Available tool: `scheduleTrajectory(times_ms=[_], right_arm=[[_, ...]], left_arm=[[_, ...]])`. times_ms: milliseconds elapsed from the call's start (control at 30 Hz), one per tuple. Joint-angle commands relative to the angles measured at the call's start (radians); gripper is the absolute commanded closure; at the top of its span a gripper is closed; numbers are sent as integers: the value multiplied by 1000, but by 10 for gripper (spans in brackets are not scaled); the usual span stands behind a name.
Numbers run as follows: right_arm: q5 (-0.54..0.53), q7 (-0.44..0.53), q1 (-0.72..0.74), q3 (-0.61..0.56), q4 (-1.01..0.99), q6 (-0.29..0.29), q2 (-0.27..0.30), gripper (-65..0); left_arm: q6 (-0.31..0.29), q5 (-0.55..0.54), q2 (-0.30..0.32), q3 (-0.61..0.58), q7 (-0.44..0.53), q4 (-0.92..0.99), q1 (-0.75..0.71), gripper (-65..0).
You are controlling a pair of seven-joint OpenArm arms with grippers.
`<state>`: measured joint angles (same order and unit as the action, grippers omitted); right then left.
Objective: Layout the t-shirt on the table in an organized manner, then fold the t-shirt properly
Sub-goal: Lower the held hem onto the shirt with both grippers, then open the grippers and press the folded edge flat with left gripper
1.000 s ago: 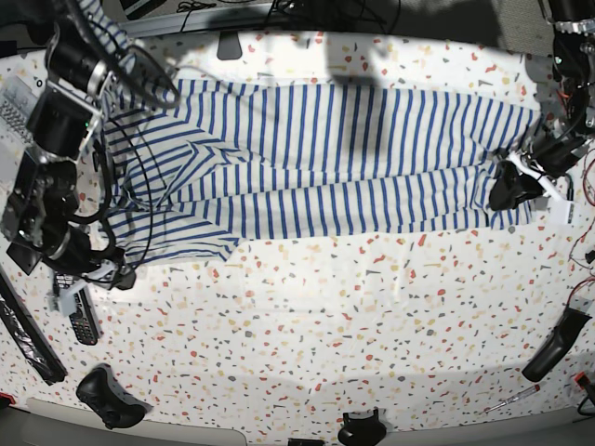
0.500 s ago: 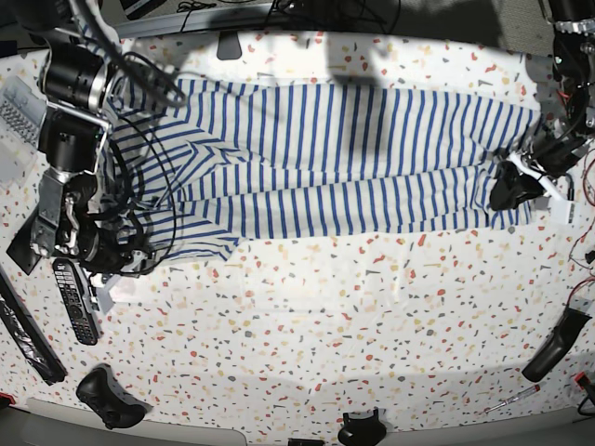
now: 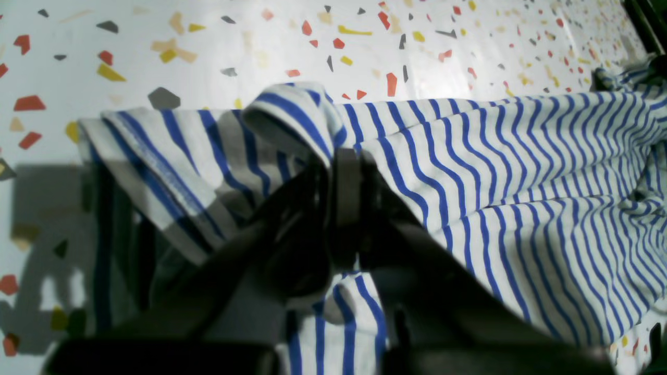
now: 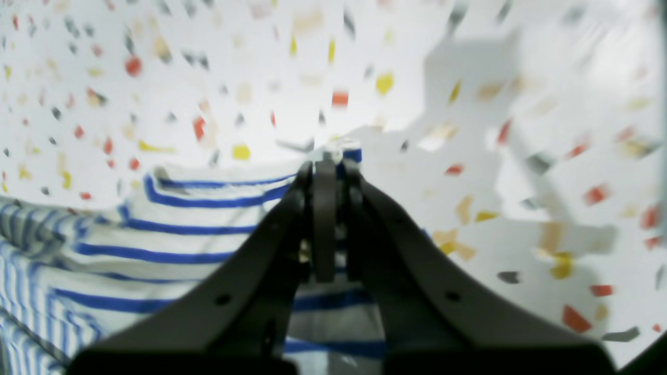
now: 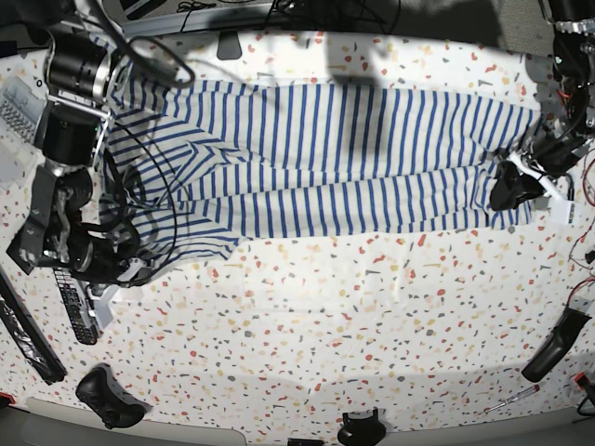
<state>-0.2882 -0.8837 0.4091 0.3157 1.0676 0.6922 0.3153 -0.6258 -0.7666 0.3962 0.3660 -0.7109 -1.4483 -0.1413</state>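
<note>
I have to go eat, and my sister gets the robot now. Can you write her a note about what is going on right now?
Left pincer: shut on a bunched edge of the white cloth t-shirt with thin blue stripes.
Right pincer: shut on a corner of that t-shirt.
T-shirt: stretched lengthwise across the far half of the white speckled terrazzo-look table, one pincer at each end; the right pincer's end is rumpled.
Done: both ends gripped.
Left: smooth it flat, then fold it.
</note>
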Motion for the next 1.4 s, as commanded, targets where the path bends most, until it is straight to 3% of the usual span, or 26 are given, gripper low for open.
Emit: scheduleTrajectory(times_ms=[0, 233, 333, 600, 833, 933, 1367], right_arm=[[-16, 5, -7, 2, 54, 6, 14, 0], [-113, 4, -266, 5, 420, 6, 14, 0], [-116, 4, -381, 6, 593, 6, 14, 0], [-116, -23, -673, 91, 938, 6, -8, 0], [-115, 63, -893, 243, 1004, 6, -74, 0], [-116, 77, -954, 259, 1004, 6, -77, 0], [-45, 50, -996, 260, 1003, 6, -103, 0]], left_arm=[[-5, -24, 17, 6, 24, -18, 11, 0], [-37, -24, 17, 6, 30, -18, 11, 0], [-71, -24, 17, 6, 30, -18, 11, 0], [-72, -24, 17, 6, 30, -18, 11, 0], [-72, -24, 17, 6, 30, -18, 11, 0], [-72, -24, 18, 6, 30, -18, 10, 0], [-72, -38, 102, 8, 31, -18, -27, 0]])
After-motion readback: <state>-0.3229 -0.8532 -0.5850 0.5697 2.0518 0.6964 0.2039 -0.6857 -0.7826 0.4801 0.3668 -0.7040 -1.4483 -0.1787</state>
